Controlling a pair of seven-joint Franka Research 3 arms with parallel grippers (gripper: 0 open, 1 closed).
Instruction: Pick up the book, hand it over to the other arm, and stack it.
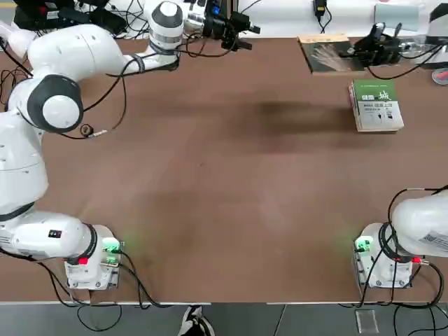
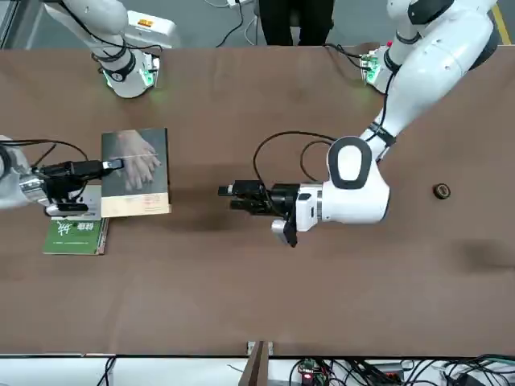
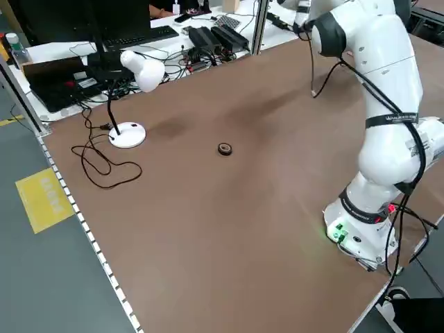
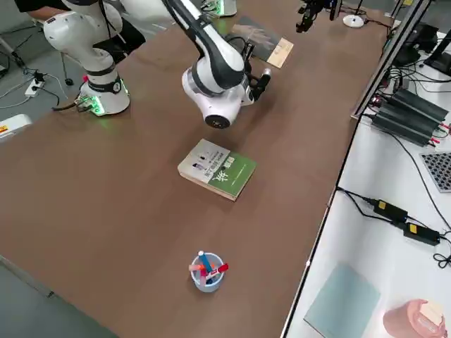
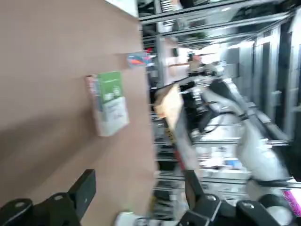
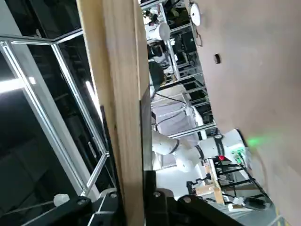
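Jaws of the right gripper pinch the book, held flat in the air by its edge, overlapping the green-and-white book on the table below. Left gripper is spread, empty, level, well apart mid-table. Handover looks done; stacking in hand. Next: lower the book square onto the green-and-white one, then release. Far table edge is near; pen cup well apart, wide bare tabletop toward the bases.
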